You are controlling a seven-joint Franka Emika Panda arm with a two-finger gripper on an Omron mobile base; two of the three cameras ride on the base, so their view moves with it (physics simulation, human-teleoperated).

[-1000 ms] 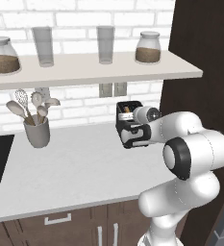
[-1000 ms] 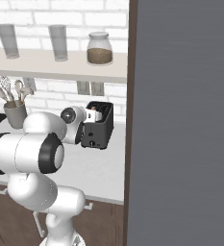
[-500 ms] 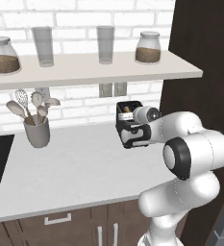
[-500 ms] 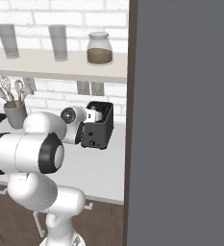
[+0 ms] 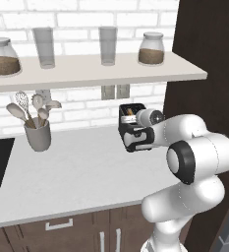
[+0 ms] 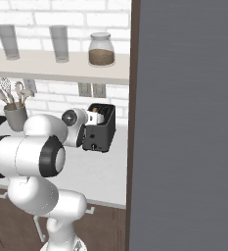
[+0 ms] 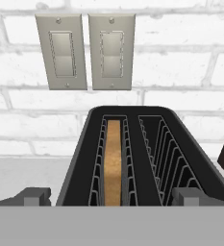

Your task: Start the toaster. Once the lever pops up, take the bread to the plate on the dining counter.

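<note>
Hand [image 5: 130, 124] released and poised at the toaster [image 5: 134, 132] on the tabletop [image 5: 76, 172] in the left base view; in the hand view, bread [image 7: 113, 161] is seated in the left slot, so the lever should be pressed fully down.

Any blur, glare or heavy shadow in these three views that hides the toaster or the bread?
Hand view: sharp, evenly lit, bread clear in the toaster's left slot. Left base view: soft shade under the shelf, no glare. Right base view: a flat grey panel blocks the right half.
</note>
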